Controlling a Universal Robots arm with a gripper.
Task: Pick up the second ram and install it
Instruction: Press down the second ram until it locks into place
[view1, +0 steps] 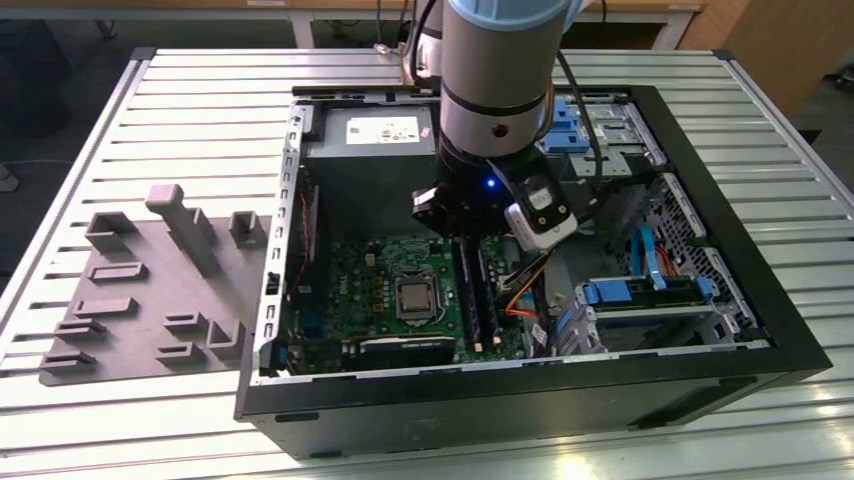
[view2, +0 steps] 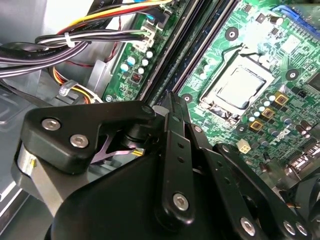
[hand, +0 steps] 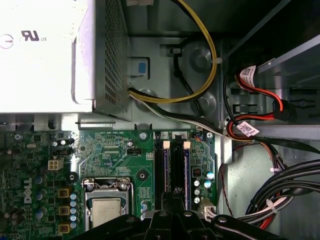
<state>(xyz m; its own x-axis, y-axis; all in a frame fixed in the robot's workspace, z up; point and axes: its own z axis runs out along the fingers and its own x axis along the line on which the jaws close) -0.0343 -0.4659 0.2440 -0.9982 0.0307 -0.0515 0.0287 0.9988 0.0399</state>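
My gripper (view1: 467, 235) sits low over the motherboard (view1: 387, 290), at three o'clock of the CPU socket (view1: 416, 297); both RAM sticks (hand: 172, 167) look seated, fingers shut on nothing

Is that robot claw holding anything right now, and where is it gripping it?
No, it is shut on nothing. The gripper is down over the motherboard's memory slots.

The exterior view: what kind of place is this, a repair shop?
More likely a robotics lab or test bench: an opened computer case lies on a slatted metal table, a grey parts fixture lies beside it, and wooden benches stand behind.
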